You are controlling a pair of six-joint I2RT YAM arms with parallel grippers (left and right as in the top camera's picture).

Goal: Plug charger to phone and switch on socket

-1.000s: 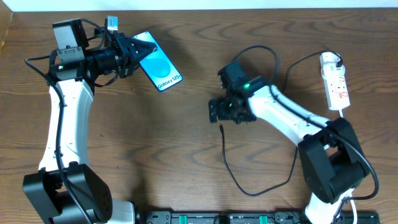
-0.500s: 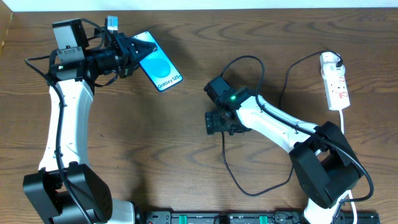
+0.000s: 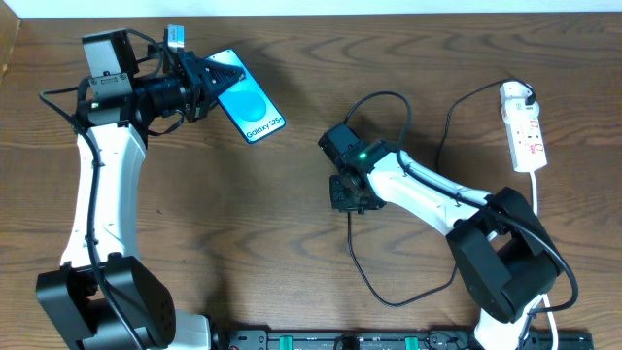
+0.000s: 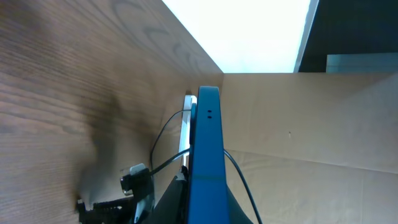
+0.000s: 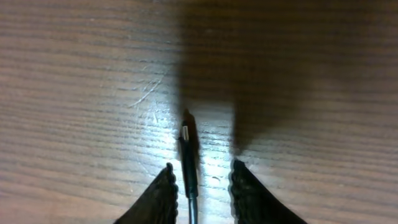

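- Dark wood-grain desk [image 3: 292, 292] carries everything here, and the step in hand looks to be picking up the charger's free end.
- The right claw [image 5: 203, 168] sits low over the boards, its fingers [image 5: 163, 193] astride the plug tip [image 5: 186, 138] of the charger [image 3: 362, 270]. A gap shows on each side of the tip, so the claw is released and not yet pinching.
- To do this well, I would centre the claw so both fingers meet the plug body together (a lopsided squeeze could roll or flick so thin a thing). I would also grip just behind the metal end and leave that end sticking out forward.
- The black cable loops loosely across the desk towards the socket [image 3: 525, 131] at the far right. A slow lift should keep the loop from tugging the tip askew.
- The left claw [image 3: 209, 83] is clenched on one end of the phone [image 3: 251, 109] at the far left. The blue screen faces up and the free end slants towards the middle.
- The phone's port cannot be seen in any view, so the tip's approach needs checking before insertion.
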